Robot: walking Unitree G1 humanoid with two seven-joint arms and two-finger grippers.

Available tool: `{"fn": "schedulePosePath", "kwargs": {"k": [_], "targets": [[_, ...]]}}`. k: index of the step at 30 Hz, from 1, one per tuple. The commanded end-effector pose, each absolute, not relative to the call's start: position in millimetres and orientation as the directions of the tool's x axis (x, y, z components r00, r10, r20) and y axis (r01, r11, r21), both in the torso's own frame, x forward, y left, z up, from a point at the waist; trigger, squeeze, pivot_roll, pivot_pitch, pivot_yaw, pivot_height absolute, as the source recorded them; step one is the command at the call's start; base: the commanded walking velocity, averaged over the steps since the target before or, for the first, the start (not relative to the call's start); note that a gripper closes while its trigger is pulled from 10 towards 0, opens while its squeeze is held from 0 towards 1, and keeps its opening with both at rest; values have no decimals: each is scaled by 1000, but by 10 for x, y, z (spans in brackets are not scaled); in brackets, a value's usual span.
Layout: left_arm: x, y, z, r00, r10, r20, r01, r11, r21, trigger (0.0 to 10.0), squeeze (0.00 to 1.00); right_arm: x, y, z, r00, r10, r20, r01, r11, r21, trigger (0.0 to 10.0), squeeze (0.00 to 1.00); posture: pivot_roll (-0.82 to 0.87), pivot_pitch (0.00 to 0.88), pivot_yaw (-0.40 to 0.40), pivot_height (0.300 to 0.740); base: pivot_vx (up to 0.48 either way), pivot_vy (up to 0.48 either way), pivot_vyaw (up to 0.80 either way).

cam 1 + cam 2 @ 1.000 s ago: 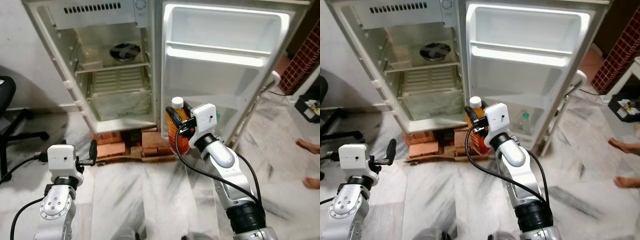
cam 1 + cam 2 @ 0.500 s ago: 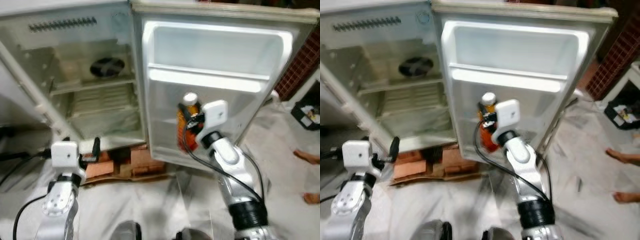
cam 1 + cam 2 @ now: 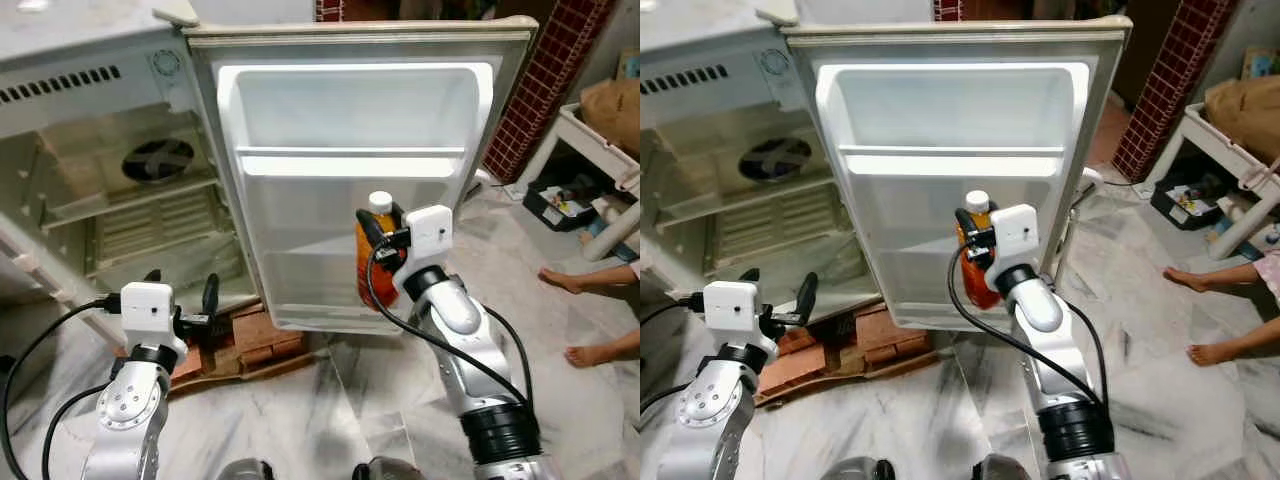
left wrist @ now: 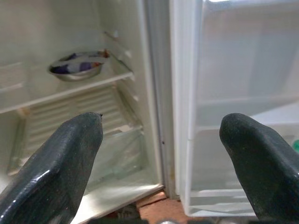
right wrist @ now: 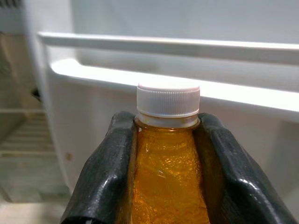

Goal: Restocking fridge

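Right wrist view: right pincer [image 5: 168, 158] pinching orange bottle [image 5: 167, 186] at neck; left pincer [image 4: 161, 154] spread wide.

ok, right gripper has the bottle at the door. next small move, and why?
Probably ease the right gripper forward and down toward a door shelf. It is shut on the orange bottle, upright with its white cap on, in front of the open fridge door but not yet set on anything. The left gripper hangs open, idle.
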State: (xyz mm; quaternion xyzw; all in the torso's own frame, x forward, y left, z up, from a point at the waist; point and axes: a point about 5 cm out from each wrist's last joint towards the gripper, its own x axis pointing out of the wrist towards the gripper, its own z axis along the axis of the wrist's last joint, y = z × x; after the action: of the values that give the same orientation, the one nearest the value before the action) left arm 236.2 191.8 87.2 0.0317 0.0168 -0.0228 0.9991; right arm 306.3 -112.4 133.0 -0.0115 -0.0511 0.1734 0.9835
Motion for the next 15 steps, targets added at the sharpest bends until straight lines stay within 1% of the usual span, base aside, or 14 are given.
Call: {"fn": "schedulePosePath", "kwargs": {"k": [1, 11, 15], "targets": [[2337, 1980, 858, 999, -30, -42, 33, 997, 69, 10000, 0, 3058, -1040, 1392, 922, 366, 128, -363, 931, -45, 10000, 0, 18, 120, 25, 740, 322, 0, 0], [2314, 1981, 842, 998, -30, -56, 34, 997, 70, 10000, 0, 3082, -1037, 1369, 922, 370, 117, -366, 929, -53, 10000, 0, 26, 116, 21, 740, 301, 0, 0], [2302, 1991, 826, 997, -28, -65, 33, 997, 72, 10000, 0, 3085, -1045, 1364, 922, 369, 116, -365, 929, -55, 10000, 0, 27, 118, 21, 740, 0, 0, 0]]}}
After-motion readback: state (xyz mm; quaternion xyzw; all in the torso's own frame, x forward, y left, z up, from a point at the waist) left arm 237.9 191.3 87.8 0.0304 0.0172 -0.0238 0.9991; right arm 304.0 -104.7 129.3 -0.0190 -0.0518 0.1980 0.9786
